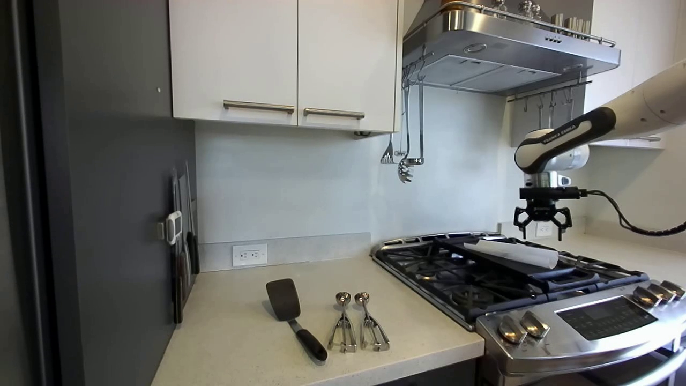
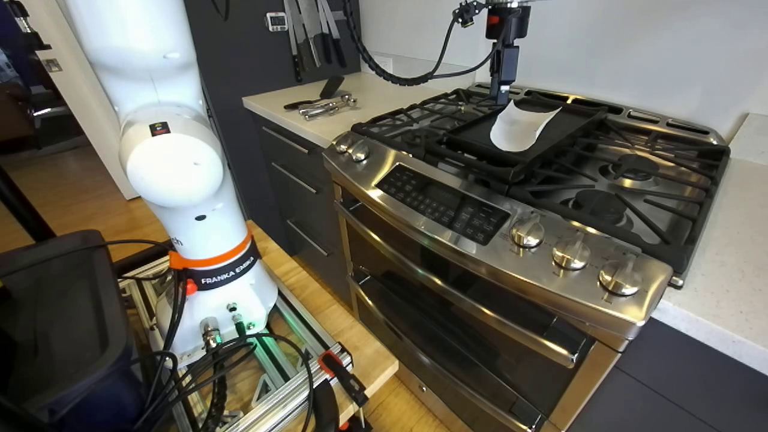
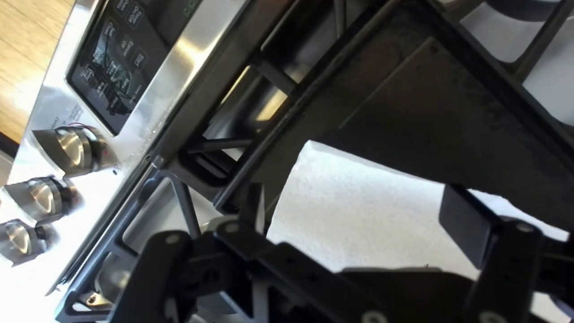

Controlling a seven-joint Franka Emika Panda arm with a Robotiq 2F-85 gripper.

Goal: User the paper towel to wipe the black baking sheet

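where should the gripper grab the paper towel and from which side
Probably across its middle, from above: the paper towel lies curled like a trough on the black baking sheet, long edges raised, so the open gripper overhead could pinch them together.

Rests, as a white paper towel point(image 2: 517, 131), on the black baking sheet point(image 3: 448, 112). Curls into a shallow trough with lifted sides in an exterior view; looks finely textured in the wrist view. Covers only part of the dark metal. As for the black baking sheet, lies flat on the stove grates point(image 3: 274, 74), rectangular, low-rimmed, brownish in places.
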